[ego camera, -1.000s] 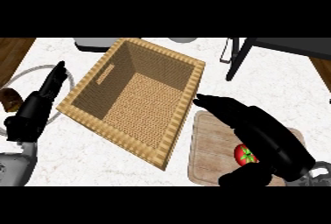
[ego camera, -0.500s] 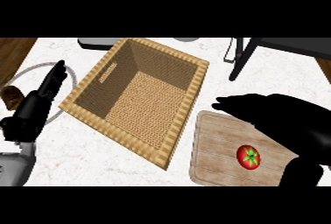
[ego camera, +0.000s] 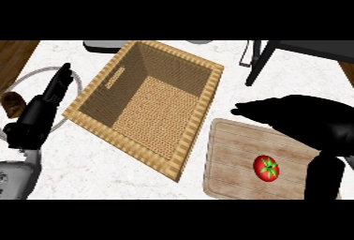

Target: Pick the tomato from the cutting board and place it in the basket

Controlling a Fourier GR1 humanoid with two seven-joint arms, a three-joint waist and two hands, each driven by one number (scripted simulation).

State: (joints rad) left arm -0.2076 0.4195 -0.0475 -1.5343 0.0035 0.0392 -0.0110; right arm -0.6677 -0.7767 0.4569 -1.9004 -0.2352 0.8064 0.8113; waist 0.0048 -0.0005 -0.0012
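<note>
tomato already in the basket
No, the tomato lies on the cutting board, beside the basket.

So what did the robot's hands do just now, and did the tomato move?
The right hand lifted off the tomato, which it had been covering, and now hangs above the cutting board holding nothing. The tomato lies where it was. The left hand, basket and board stayed put.

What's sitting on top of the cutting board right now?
One tomato lies on the cutting board, near its middle, with nothing holding it. The right hand hangs over the board's upper right corner and hides that part, so anything there cannot be seen.
</note>
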